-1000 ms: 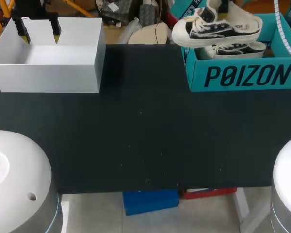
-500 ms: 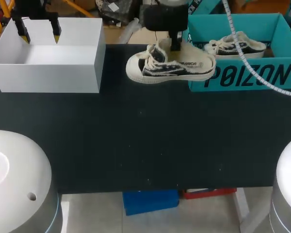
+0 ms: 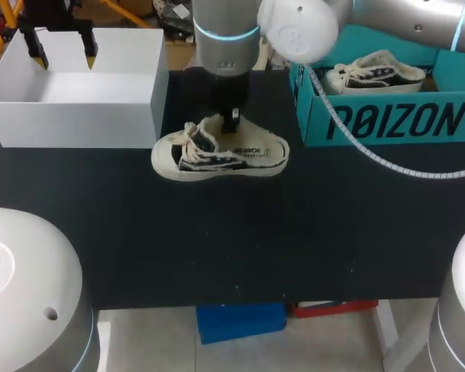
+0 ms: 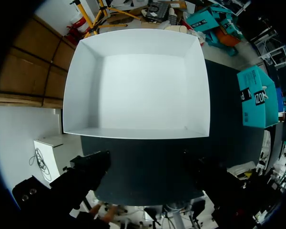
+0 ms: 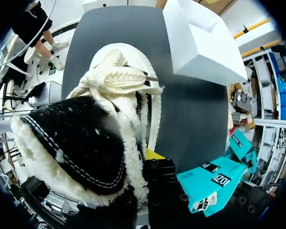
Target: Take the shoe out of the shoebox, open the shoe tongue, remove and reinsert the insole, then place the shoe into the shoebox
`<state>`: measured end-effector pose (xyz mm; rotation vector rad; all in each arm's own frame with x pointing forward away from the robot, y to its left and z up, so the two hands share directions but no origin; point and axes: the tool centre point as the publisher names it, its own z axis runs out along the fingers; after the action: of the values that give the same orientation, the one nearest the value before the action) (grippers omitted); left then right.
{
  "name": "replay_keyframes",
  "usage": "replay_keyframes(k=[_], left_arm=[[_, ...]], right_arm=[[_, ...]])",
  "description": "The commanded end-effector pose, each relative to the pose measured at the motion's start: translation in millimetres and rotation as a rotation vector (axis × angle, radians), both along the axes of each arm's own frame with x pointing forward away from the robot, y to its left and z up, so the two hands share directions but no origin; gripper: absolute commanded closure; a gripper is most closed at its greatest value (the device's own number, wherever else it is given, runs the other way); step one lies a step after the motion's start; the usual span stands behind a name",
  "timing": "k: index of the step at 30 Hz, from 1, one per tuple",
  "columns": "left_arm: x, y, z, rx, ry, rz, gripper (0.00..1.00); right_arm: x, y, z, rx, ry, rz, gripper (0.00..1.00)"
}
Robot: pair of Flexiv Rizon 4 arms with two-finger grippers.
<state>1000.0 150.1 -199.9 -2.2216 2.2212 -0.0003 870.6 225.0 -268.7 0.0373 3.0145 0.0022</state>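
Well, the shoe is well above the table, my right gripper clamped on its fleecy collar. It looks light and floppy, so the stiffer heel suits gripping. Farther back, my left gripper hangs spread above the white box.

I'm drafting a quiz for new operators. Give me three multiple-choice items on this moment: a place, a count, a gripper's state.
1. Where is the shoe in the right gripper?
A. over the black table, beside the white box.
B. inside that box.
C. on the floor.
2. How many shoes lie in the teal shoebox?
A. none.
B. two.
C. one.
3. The left gripper is:
A. shut on an insole.
B. open.
C. shut on a lace.
Answers: 1 A, the head view shows it by the box's front corner. 2 C, only the second shoe lies inside. 3 B, its fingers stand apart, holding nothing.
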Motion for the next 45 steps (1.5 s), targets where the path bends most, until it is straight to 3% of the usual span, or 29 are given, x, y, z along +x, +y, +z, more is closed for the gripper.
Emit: replay_keyframes(k=[1, 9, 23, 37, 38, 39, 45], left_arm=[[0.0, 0.0, -0.1, 0.0, 0.0, 0.0, 0.0], [0.0, 0.0, -0.1, 0.0, 0.0, 0.0, 0.0], [0.0, 0.0, -0.1, 0.0, 0.0, 0.0, 0.0], [0.0, 0.0, -0.1, 0.0, 0.0, 0.0, 0.0], [0.0, 0.0, -0.1, 0.0, 0.0, 0.0, 0.0], [0.0, 0.0, -0.1, 0.0, 0.0, 0.0, 0.0], [0.0, 0.0, -0.1, 0.0, 0.0, 0.0, 0.0]], right_arm=[[-7.9, 9.0, -31.9, 0.014, 0.026, 0.002, 1.0], [-17.6, 15.5, -63.5, 0.043, 0.069, 0.021, 1.0], [-8.3, 0.8, -106.9, 0.055, 0.115, 0.036, 1.0], [4.5, -7.9, -129.6, 0.026, 0.182, 0.013, 1.0], [4.4, -8.4, -129.4, 0.022, 0.182, 0.011, 0.71], [4.7, -10.4, -128.0, 0.011, 0.177, 0.005, 0.02], [4.9, -14.6, -90.0, 0.05, 0.119, -0.031, 0.0]])
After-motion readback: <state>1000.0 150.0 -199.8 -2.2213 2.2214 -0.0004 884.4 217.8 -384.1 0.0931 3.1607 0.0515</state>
